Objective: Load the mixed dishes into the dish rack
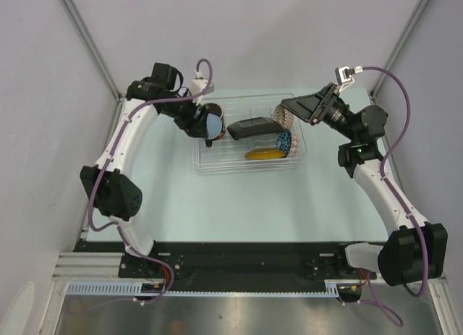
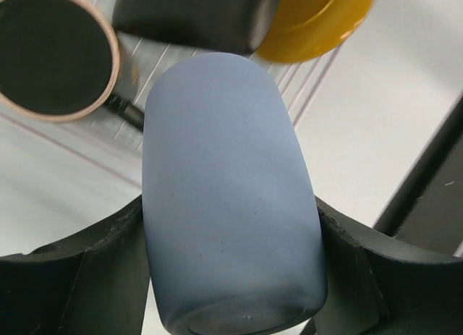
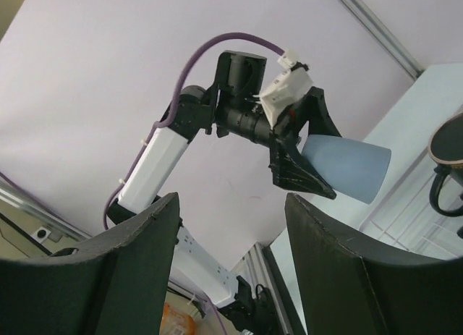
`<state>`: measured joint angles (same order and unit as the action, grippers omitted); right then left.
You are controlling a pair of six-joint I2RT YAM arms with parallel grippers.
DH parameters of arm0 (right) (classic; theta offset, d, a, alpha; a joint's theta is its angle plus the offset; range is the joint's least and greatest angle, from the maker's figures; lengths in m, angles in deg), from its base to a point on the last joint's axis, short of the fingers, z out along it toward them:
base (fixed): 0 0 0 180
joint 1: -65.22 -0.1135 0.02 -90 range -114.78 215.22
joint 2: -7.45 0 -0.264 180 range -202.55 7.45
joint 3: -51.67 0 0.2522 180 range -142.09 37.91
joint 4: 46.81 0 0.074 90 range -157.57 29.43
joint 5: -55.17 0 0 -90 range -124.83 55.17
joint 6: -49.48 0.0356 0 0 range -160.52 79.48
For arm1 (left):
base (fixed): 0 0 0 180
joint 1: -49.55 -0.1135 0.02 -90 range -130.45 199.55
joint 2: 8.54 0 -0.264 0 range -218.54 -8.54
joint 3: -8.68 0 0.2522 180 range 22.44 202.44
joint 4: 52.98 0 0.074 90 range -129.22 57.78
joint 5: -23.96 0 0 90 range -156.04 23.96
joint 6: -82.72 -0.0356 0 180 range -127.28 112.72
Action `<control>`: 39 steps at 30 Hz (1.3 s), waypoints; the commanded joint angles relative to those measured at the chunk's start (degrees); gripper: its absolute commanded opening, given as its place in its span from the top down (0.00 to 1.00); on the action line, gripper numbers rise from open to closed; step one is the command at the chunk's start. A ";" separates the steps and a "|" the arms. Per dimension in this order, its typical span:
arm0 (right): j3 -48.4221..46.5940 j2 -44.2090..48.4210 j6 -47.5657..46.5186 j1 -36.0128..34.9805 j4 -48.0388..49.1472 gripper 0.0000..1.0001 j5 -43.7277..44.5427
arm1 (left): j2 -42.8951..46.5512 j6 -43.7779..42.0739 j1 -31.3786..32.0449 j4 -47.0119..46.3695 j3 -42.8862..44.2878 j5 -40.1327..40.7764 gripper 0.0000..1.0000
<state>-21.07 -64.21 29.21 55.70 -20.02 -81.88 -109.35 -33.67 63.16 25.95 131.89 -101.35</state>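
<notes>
My left gripper is shut on the light blue cup and holds it tilted above the left end of the clear dish rack. In the left wrist view the cup fills the space between my fingers. The black square plate, yellow-brown saucer, blue patterned bowl and beige patterned bowl sit in the rack. A dark round cup with a tan rim lies in the rack below. My right gripper is open and empty above the rack's right back corner.
The right wrist view looks across at my left arm holding the blue cup above the rack. Grey enclosure walls and metal posts stand close on both sides. The black table edge runs between the arm bases.
</notes>
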 commanded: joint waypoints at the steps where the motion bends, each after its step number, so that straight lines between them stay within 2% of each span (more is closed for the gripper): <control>1: 1.06 2.49 -4.43 0.29 -4.69 0.35 -0.68 | -2.10 -9.02 1.86 3.39 0.07 12.27 1.00; 9: 2.90 4.42 -5.05 0.82 -5.93 0.34 -0.41 | -6.32 -11.14 6.69 1.81 -0.64 20.88 1.00; 16: 4.05 5.74 -5.14 1.26 -6.37 0.34 -0.15 | -9.48 -12.02 10.12 -1.09 -1.96 24.76 1.00; 25: 5.28 6.71 -4.96 1.96 -6.81 0.34 0.11 | -13.00 -14.47 11.62 -3.29 -3.54 28.54 1.00; 39: 7.12 8.11 -4.70 2.75 -6.98 0.34 0.47 | -16.17 -15.80 14.08 -5.49 -4.07 29.51 1.00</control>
<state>-14.23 -58.11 24.95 57.98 -28.17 -81.61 -125.48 -47.92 75.53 21.99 128.09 -72.21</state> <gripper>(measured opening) 0.654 0.735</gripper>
